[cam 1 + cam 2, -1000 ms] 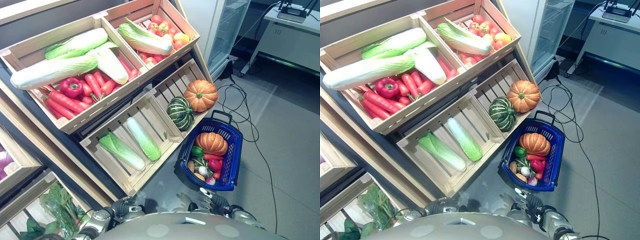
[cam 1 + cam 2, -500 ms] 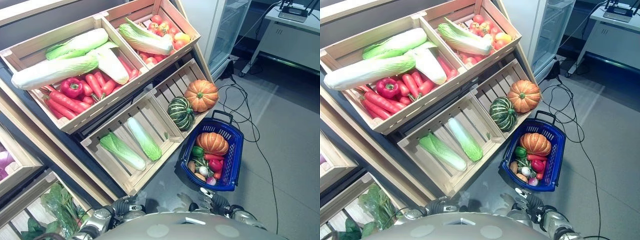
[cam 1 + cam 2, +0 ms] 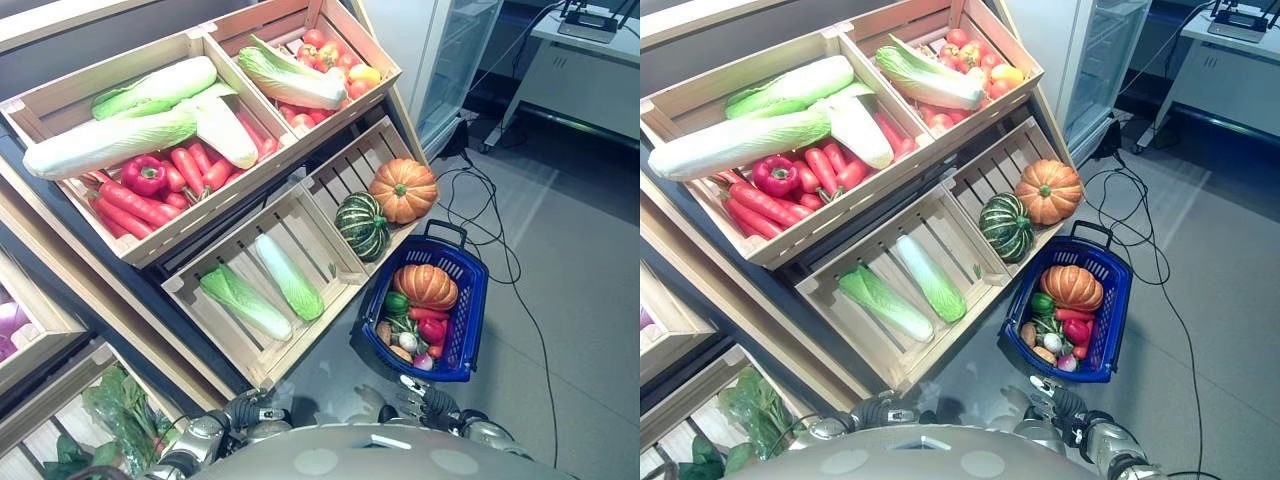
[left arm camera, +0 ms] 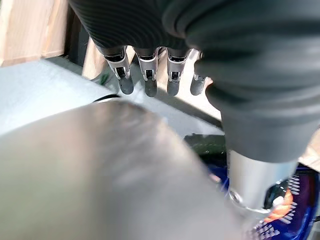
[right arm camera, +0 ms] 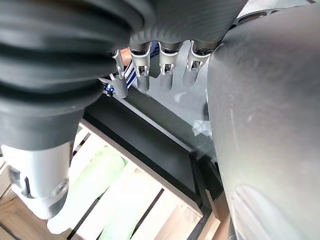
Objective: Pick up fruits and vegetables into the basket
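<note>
One blue basket, orange pumpkin inside

Grey floor at my right, blue basket standing on it lower centre-right, wooden crate shelf filling the left, white cabinet upper right.

Mock grocery shop: slanted wooden produce crates at 10 o'clock, glass-door fridge at 1 o'clock.
</note>
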Motion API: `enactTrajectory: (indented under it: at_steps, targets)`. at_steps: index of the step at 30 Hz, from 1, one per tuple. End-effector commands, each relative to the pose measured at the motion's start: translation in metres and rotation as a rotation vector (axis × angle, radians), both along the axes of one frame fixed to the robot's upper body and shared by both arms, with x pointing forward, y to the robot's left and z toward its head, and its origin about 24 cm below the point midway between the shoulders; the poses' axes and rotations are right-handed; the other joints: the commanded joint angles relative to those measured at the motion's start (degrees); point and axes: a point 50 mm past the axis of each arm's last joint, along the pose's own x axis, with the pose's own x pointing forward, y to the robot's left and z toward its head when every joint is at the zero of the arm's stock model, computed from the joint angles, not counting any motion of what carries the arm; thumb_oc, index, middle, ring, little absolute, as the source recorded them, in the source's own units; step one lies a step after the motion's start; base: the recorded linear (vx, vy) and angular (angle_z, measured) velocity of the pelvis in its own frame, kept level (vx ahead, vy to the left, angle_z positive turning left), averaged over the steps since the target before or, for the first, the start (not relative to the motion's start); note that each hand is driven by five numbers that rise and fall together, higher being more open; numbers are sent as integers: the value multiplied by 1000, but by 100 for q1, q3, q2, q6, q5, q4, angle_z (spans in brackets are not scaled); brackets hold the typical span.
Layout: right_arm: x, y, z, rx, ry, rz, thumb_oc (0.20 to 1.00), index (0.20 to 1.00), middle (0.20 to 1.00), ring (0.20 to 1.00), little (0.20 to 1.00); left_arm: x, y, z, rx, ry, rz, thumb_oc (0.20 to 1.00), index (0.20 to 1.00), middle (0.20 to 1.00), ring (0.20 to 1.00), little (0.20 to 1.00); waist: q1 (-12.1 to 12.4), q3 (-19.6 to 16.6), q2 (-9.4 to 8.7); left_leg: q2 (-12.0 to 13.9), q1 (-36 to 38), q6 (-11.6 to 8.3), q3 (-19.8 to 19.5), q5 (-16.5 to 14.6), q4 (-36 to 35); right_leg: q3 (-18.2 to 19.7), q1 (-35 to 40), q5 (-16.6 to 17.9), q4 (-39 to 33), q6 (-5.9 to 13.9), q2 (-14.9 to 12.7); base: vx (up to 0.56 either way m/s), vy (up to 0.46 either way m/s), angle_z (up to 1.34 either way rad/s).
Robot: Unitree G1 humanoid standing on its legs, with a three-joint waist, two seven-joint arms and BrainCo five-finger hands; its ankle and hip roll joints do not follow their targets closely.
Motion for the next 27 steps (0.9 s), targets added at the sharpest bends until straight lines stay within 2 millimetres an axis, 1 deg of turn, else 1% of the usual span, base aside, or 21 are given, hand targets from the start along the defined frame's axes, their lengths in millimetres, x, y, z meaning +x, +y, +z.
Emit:
enactTrajectory:
  at_steps: [1,2,3,4,6,7,8,9,10,11,12,15,19,20,21,24,27]
  targets:
    - [37,14,11,4,-174,16,1000,1000,1000,1000,1000,73,2,38,122,-430,-29,1000,1000,1000,1000,1000,66,393,-156,-65,-58,134,142,-535,172,-112,166,-642,442,284,-266,-57,-10,2]
    - [43,13,15,2,-209,5,1000,1000,1000,1000,1000,88,2,53,144,-545,-44,1000,1000,1000,1000,1000,83,425,-165,-65,-77,137,130,-534,176,-114,149,-643,451,277,-267,-45,-16,3]
    - [45,13,17,-1,-228,1,1000,1000,1000,1000,1000,93,3,59,153,-588,-49,1000,1000,1000,1000,1000,90,438,-168,-64,-85,139,126,-533,179,-116,143,-643,454,274,-267,-50,-26,6]
    - [51,12,22,-3,-267,-11,1000,1000,1000,1000,1000,108,3,81,170,-724,-93,1000,1000,1000,1000,1000,107,473,-174,-56,-112,142,114,-532,194,-114,126,-647,467,263,-271,-38,-28,7]
    - [59,6,32,-10,-333,-43,1000,1000,1000,1000,1000,128,4,123,191,-950,-175,1000,1000,1000,1000,1000,132,508,-173,-54,-148,162,77,-532,199,-101,94,-653,494,246,-275,-17,-16,3]
    - [63,4,37,-14,-369,-54,1000,1000,1000,1000,1000,135,5,144,200,-1052,-218,1000,1000,1000,1000,1000,135,519,-165,-50,-159,172,66,-526,193,-98,76,-656,509,244,-280,0,0,0]
    - [65,2,41,-16,-395,-66,1000,1000,1000,1000,1000,136,5,157,196,-1130,-239,1000,1000,1000,1000,1000,131,521,-164,-46,-167,177,67,-523,195,-97,64,-658,524,245,-287,0,0,0]
    - [70,-1,49,-30,-451,-85,1000,1000,1000,1000,1000,140,5,186,229,-1275,-280,1000,1000,1000,1000,1000,128,522,-149,-44,-185,192,38,-521,188,-73,40,-660,536,239,-289,0,0,0]
    - [73,-1,54,-35,-481,-92,1000,1000,1000,1000,1000,141,5,198,251,-1338,-297,1000,1000,1000,1000,1000,115,520,-142,-39,-186,196,35,-519,179,-70,33,-663,545,242,-295,0,0,0]
    - [73,-1,54,-35,-480,-91,1000,1000,1000,1000,1000,140,5,198,252,-1337,-296,1000,1000,1000,1000,1000,113,516,-144,-39,-185,196,35,-518,177,-69,32,-665,547,242,-295,49,-21,-1]
    - [78,-4,67,-48,-564,-112,1000,1000,1000,1000,1000,137,3,226,318,-1518,-377,1000,1000,1000,1000,1000,70,512,-126,-25,-179,190,48,-519,173,-57,25,-667,562,263,-323,63,-23,-2]
    - [79,-6,84,-81,-666,-141,1000,1000,1000,1000,1000,131,3,249,447,-1690,-443,1000,1000,1000,1000,1000,-51,458,-106,-16,-177,175,92,-525,149,-16,-25,-687,607,309,-376,94,-8,-1]
    - [79,-11,102,-129,-756,-148,1000,1000,1000,1000,1000,132,5,267,643,-1834,-547,1000,1000,1000,1000,1000,-263,441,-58,1,-196,140,185,-547,182,58,-140,-720,720,374,-465,77,13,-3]
    - [81,-11,105,-133,-767,-148,1000,1000,1000,1000,1000,133,5,270,670,-1855,-554,1000,1000,1000,1000,1000,-301,445,-44,3,-207,135,199,-557,206,79,-179,-733,761,379,-480,58,49,-11]
    - [84,-12,112,-144,-791,-137,1000,1000,1000,1000,1000,138,5,275,740,-1889,-584,1000,1000,1000,1000,1000,-407,485,-3,-8,-246,136,226,-582,269,141,-283,-759,860,388,-509,35,67,-15]
    - [91,-15,126,-181,-840,-105,1000,1000,1000,1000,1000,150,3,286,874,-1954,-646,1000,1000,1000,1000,1000,-632,615,115,-35,-405,129,296,-629,462,279,-610,-819,1128,387,-567,4,100,-16]
    - [106,-20,146,-237,-905,-50,1000,1000,1000,1000,1000,168,1,302,1024,-2011,-718,1000,1000,1000,1000,1000,-897,881,309,-69,-623,105,401,-615,597,461,-1049,-851,1381,386,-606,-123,178,-20]
